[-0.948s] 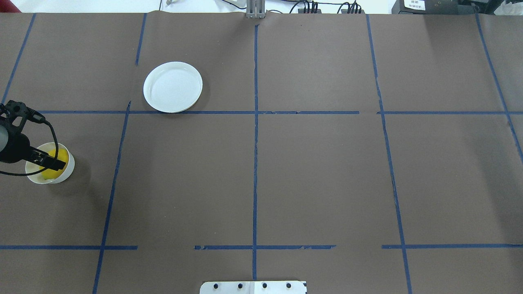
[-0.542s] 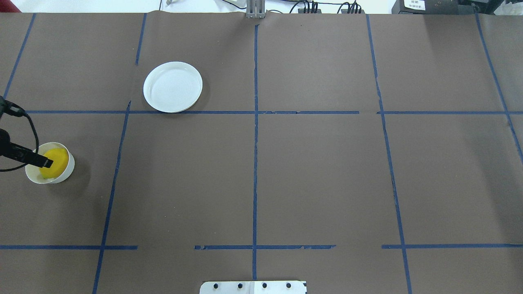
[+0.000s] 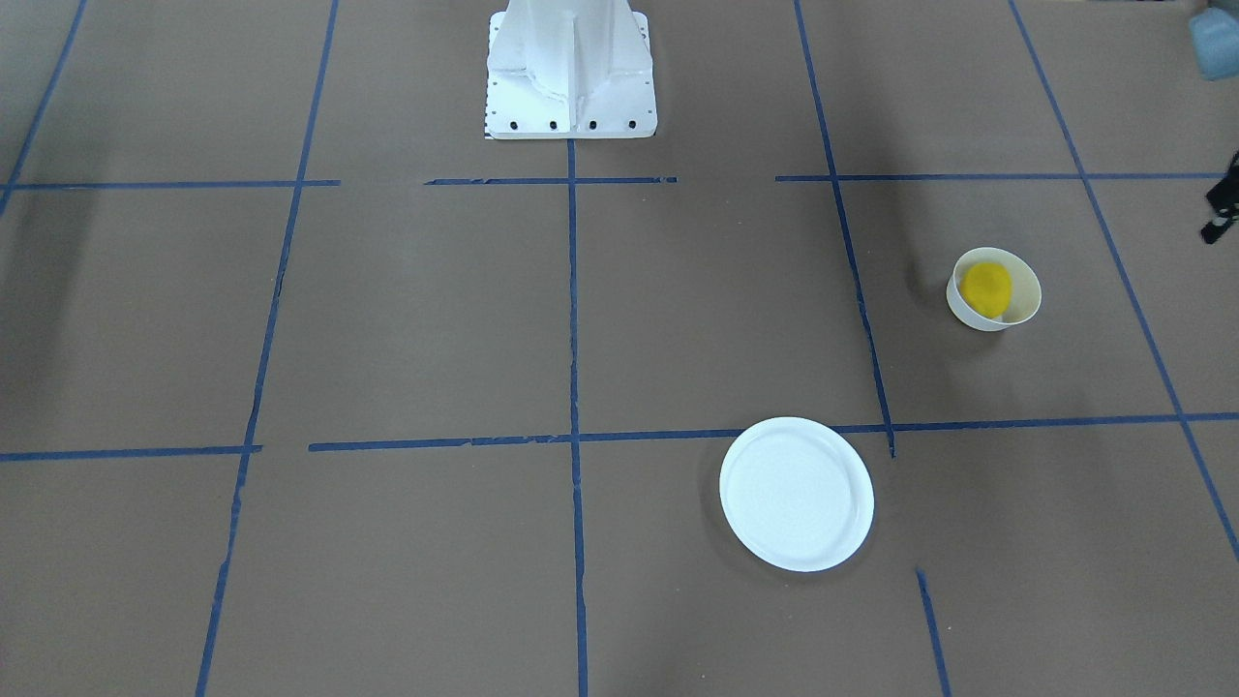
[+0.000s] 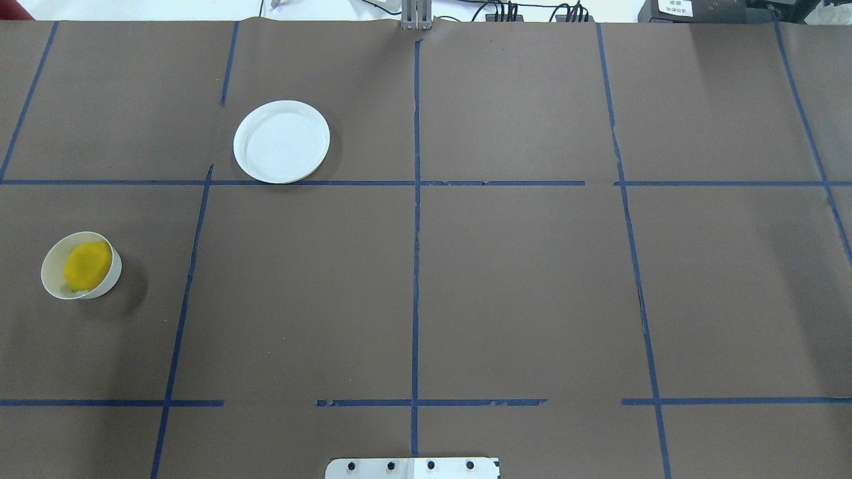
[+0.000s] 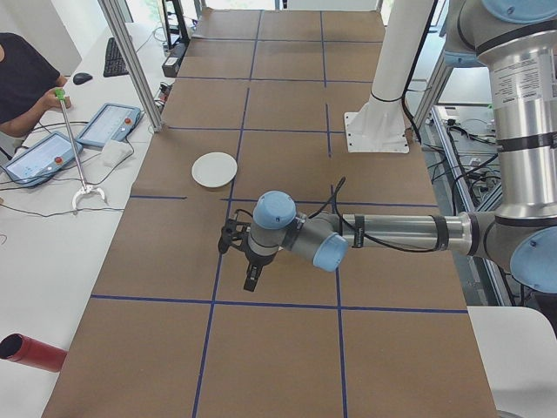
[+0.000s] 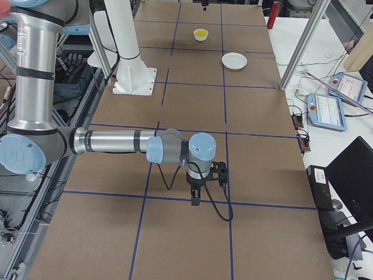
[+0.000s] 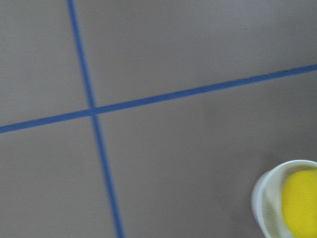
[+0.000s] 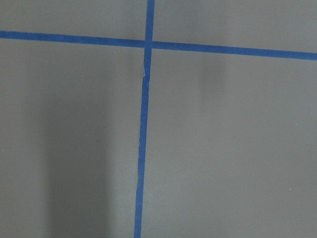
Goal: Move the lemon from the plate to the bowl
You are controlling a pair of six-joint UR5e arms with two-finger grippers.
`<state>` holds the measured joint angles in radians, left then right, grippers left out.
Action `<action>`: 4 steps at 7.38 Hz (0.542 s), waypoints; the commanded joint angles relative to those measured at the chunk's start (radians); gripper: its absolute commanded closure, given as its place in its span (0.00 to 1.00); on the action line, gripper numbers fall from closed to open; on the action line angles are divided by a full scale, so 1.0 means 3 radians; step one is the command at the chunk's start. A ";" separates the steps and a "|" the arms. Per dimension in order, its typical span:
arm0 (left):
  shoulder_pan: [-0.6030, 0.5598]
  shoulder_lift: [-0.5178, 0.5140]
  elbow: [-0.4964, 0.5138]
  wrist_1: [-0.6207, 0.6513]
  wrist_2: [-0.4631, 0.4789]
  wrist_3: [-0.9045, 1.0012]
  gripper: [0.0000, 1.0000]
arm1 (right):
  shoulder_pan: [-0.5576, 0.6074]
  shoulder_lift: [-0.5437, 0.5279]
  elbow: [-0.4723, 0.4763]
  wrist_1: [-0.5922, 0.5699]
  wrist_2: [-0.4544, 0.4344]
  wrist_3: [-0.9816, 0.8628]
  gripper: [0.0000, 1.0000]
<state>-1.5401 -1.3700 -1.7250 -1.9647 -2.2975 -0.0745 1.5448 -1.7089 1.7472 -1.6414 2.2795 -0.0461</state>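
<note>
The left arm point(image 5: 392, 232) reaches out level and low over the table point(image 4: 519, 279), its wrist bent so that the left gripper point(image 5: 251, 280) points straight down. The bowl point(image 7: 270, 198) sits at the lower right corner of its wrist camera's view, so the gripper hangs to one side of the bowl rather than over it. The right arm point(image 6: 111, 142) lies in much the same pose, forearm level, with the right gripper point(image 6: 196, 198) aimed down near a crossing of the blue tape lines point(image 8: 143, 124). Both grippers show clearly only in the side views, so I cannot tell whether their jaws are apart or together.

A white label point(image 4: 675, 7) on a black box beyond the table's far edge carries print too small to read.

There is one lemon point(image 4: 87, 266), and it lies inside the one bowl, touching its inner wall. The one plate point(image 4: 281, 141) stands well apart from the bowl, its near rim over a tape line. Two tablets point(image 6: 327, 111) lie on the side desk.
</note>
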 commanded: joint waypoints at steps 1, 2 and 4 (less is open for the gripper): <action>-0.0572 -0.0284 0.0039 0.1341 -0.0017 0.0907 0.01 | 0.0000 0.0000 0.0000 0.0000 0.0000 0.0000 0.00; -0.0573 -0.0286 -0.0017 0.1607 -0.0128 0.0903 0.01 | 0.0000 0.0000 0.0000 0.0000 0.0000 0.0000 0.00; -0.0476 -0.0296 -0.0073 0.1660 -0.0201 0.0725 0.00 | 0.0000 0.0000 0.0000 0.0000 0.0000 0.0000 0.00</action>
<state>-1.7011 -1.4540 -1.7331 -1.4985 -2.3461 0.1767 1.5447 -1.7088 1.7472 -1.6414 2.2795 -0.0460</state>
